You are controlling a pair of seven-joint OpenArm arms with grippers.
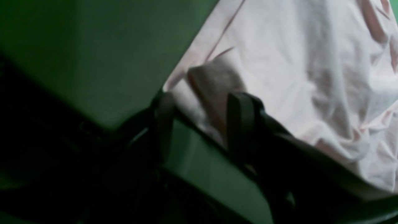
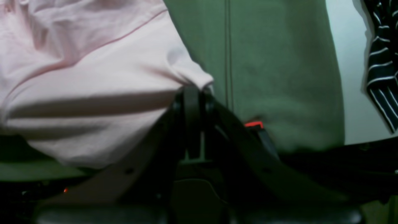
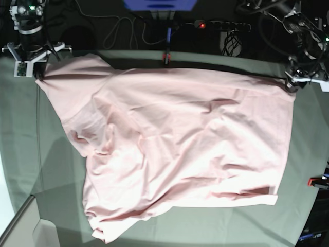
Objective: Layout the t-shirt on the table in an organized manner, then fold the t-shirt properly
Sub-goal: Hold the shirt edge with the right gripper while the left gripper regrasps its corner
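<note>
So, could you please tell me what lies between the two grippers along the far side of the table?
In the base view, the t-shirt spans that stretch, its far edge running from the right gripper to the left gripper over the table.

Both wrist views are soft and dim, so we cannot make out fine detail. In the left wrist view the t-shirt (image 1: 295,77) runs off the top and right edges, and the left gripper (image 1: 202,124) is a dark blur; we cannot tell whether it pinches the cloth. In the right wrist view a striped fabric (image 2: 381,62) is cut by the right edge. In the base view the shirt's lower corner leaves the bottom edge, and the surface (image 3: 20,154) is cropped at the bottom.
</note>
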